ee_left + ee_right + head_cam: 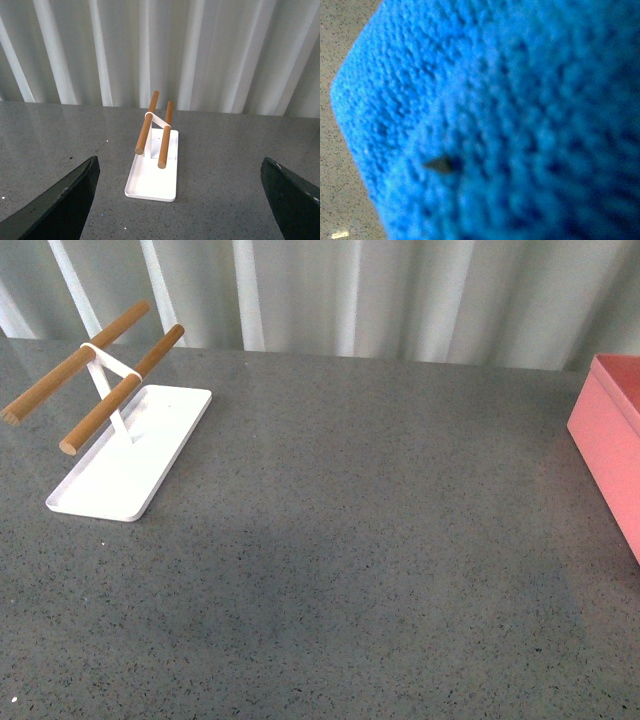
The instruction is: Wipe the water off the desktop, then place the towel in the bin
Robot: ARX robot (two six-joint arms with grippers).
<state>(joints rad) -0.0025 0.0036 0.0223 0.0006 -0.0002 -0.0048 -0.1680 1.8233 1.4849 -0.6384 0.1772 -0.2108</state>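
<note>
here, the towel [510, 120] fills my right wrist view, that gripper's state unclear; my left gripper [180, 200] spread; bin [612, 440] at right edge of the desktop [360, 540].

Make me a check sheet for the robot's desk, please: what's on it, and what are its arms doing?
Surface: grey speckled desktop; no water visible.
Job's things: blue towel fills the right wrist view, blurred and very close; pink bin at the right edge of the front view.
Clutter: white tray with wooden rods at far left.
Grippers: left gripper open, holding nothing, facing the tray; right gripper's jaws hidden by the towel.
Cables: nothing seen.
Surroundings: pale curtain behind the desk.
</note>
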